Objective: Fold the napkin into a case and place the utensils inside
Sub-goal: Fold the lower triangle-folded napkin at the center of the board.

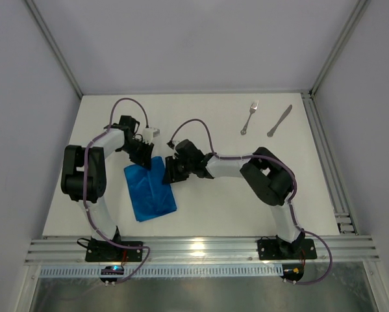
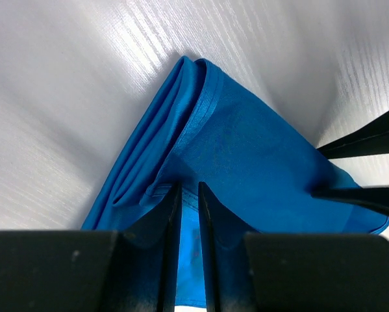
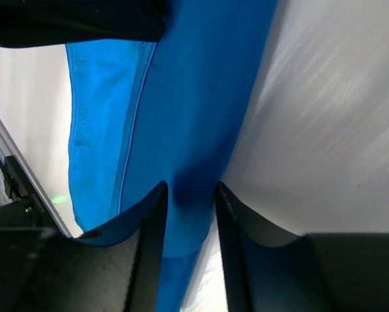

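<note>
Folding in hand: napkin [image 1: 149, 188] part-folded.
The left end effector [image 2: 189, 187] pinches it; the right end effector [image 3: 189, 188] is closing on it; next, probably a narrower fold.

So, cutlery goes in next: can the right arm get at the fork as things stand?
Probably yes. Only bare table lies between the right gripper and the fork, the knife lies apart beside it, though the jaws are closing on the napkin.

top: overhead, looking down at table [image 1: 213, 208] | wrists: close, downward | shared: napkin [image 1: 149, 188]
</note>
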Controlling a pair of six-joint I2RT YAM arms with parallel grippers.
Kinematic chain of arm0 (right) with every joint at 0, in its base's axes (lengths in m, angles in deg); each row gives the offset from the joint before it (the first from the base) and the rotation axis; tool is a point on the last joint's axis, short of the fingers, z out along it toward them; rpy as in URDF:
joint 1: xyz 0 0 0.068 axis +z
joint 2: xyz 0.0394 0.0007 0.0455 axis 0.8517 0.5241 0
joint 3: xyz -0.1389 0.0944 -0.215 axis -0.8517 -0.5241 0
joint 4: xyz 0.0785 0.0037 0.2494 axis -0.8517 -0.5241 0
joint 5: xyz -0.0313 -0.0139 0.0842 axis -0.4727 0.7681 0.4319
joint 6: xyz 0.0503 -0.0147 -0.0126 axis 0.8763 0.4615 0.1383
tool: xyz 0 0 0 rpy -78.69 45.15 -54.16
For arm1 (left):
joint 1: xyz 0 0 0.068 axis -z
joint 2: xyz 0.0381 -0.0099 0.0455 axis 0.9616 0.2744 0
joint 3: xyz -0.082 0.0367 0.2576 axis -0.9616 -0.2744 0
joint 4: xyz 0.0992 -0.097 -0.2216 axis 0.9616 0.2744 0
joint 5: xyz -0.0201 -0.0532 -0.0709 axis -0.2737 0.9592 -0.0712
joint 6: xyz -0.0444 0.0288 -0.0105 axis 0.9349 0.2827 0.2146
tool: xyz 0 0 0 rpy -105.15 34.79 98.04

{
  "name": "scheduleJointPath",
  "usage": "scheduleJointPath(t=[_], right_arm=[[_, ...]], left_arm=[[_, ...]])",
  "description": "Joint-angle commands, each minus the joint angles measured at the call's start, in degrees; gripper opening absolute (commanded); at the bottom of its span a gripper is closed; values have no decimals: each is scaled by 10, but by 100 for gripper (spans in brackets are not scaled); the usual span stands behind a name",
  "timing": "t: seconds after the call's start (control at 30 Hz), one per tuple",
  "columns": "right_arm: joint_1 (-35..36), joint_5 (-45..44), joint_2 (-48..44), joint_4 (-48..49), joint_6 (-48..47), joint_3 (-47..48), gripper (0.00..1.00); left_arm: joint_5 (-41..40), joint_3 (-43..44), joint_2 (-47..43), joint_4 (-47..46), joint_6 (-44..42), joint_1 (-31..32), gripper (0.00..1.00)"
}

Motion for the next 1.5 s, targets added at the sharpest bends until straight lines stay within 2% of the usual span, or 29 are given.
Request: scheduleJointPath(t=[0.0, 0.1, 0.43, 0.63, 0.67, 0.73, 0.87, 1.0, 1.03, 1.2, 1.37, 1.47], right_arm=[[-3, 16, 18, 38, 22, -4, 34], [-5, 18, 19, 45, 23, -8, 25], [-27, 41, 26, 45, 3, 4, 11], [-55, 102, 47, -32, -93, 63, 6], [-54, 107, 53, -79, -112, 76, 4], [-54, 130, 62, -113, -172, 112, 4], [-54, 191, 75, -193, -265, 157, 4], [-51, 223, 73, -243, -353, 179, 4], [-49, 226, 67, -258, -380, 179, 4], [-47, 262, 45, -265, -427, 160, 4], [-47, 249, 57, -307, -463, 186, 4], [-48, 235, 78, -326, -476, 221, 7]], left_arm=[[11, 7, -24, -8, -10, 2, 18], [11, 10, -26, -5, -13, 2, 18], [11, 10, -35, 12, -24, -1, 17], [13, -15, -58, 33, -42, -27, 17], [22, -22, -62, 45, -49, -31, 17], [37, -28, -81, 62, -64, -39, 18], [106, -21, -128, 149, -141, -41, 29], [147, 21, -155, 185, -172, -47, 44], [142, 37, -152, 174, -168, -48, 49], [134, 40, -102, 106, -136, -48, 58], [141, 24, -44, 84, -113, -48, 62], [113, -5, -43, 50, -95, -48, 61]])
